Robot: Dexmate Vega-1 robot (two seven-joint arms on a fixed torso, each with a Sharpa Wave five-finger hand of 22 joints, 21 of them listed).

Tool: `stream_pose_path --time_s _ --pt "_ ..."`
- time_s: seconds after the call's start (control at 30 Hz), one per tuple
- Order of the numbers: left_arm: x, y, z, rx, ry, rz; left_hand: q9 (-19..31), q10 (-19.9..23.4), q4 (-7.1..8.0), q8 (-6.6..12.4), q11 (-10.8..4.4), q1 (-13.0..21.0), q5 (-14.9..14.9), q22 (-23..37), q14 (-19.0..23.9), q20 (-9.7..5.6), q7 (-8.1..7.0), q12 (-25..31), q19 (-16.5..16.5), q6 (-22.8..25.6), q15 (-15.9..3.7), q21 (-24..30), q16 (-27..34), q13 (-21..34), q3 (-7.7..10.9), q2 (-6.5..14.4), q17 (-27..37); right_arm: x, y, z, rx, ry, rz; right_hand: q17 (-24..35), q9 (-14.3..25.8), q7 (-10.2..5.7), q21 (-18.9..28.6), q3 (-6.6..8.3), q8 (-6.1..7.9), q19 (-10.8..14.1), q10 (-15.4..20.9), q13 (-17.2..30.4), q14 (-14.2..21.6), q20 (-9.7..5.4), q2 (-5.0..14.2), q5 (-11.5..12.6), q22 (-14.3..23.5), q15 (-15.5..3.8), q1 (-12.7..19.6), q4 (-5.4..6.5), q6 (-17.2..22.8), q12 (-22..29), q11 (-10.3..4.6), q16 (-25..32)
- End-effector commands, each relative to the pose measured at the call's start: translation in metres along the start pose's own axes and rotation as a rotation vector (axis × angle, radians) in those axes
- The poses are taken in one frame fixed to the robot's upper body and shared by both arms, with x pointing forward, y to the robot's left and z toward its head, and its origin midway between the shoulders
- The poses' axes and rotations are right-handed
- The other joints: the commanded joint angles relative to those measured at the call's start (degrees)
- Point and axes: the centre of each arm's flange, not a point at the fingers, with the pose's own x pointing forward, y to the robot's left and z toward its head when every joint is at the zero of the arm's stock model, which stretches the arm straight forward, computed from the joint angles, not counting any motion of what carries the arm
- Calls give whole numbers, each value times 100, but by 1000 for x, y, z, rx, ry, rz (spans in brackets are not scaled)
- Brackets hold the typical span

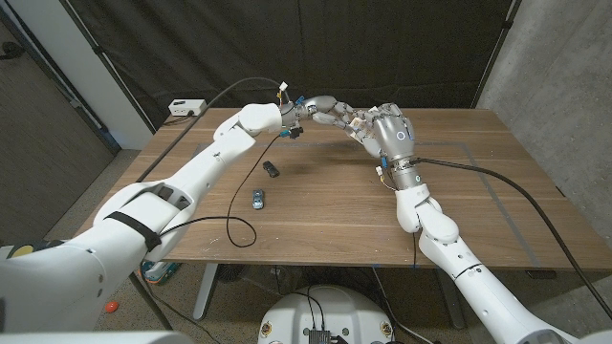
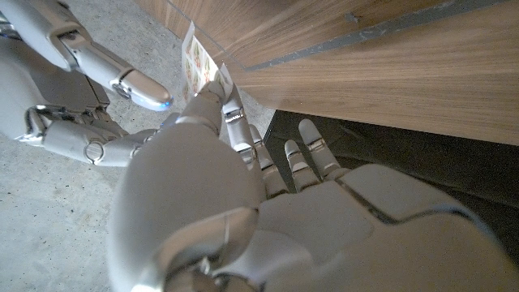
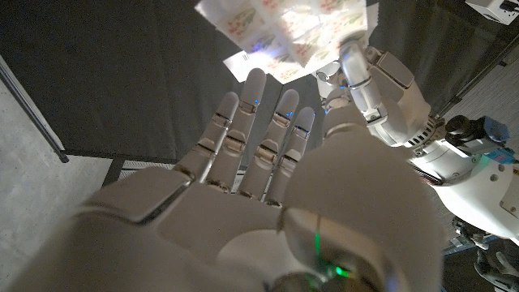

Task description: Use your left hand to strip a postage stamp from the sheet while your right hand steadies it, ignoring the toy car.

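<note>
Both hands are raised above the back middle of the table [image 1: 497, 205] and meet there. Between them is the stamp sheet [image 1: 356, 121], a small white sheet printed with reddish stamps [image 3: 284, 28]. My left hand [image 1: 320, 107] pinches one edge of the sheet [image 2: 195, 57] between its fingertips. From the other side, my right hand [image 1: 390, 132] reaches up to the sheet with its fingers [image 3: 255, 89]. The left hand [image 3: 389, 81] has a fingertip on the sheet's corner. The right hand [image 2: 73, 89] sits close beside the pinch.
A small blue toy car [image 1: 257, 198] lies on the table under the left arm. A small dark object [image 1: 271, 169] lies just behind it. A white box [image 1: 186, 106] sits at the back left corner, and a black cable [image 1: 239, 225] loops down over the tabletop.
</note>
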Motion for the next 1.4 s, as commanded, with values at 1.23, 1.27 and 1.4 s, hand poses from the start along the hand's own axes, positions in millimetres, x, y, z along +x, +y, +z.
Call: stream_pose_path --time_s 1.23,1.27,1.4 --pt "-3 3 -5 -55 -39 -6 76 -16 12 -50 14 -53 146 -2 62 -38 -14 23 15 991 -456 8 -32 0 97 -71 34 4 14 -6 8 -8 -71 519 64 -22 723 8 189 238 1104 522 612 -397 229 117 63 -919 713 -41 1110 552 -22 326" --pt "-3 4 -5 -60 -42 -6 79 -12 13 -48 8 -55 147 -2 64 -39 -18 25 16 995 -461 8 -32 0 98 -72 34 3 15 -6 12 -9 -75 562 74 -13 789 2 206 245 1179 566 662 -404 238 111 76 -919 760 -40 1189 595 -26 353" --pt "-3 4 -4 -72 -51 -5 71 -15 16 -51 -3 -68 154 -2 73 -54 -27 24 19 1012 -478 6 -34 -2 102 -79 36 2 16 -6 27 -26 -103 745 117 132 1122 -93 357 257 1616 811 953 -423 248 57 136 -912 836 15 1749 862 16 500"
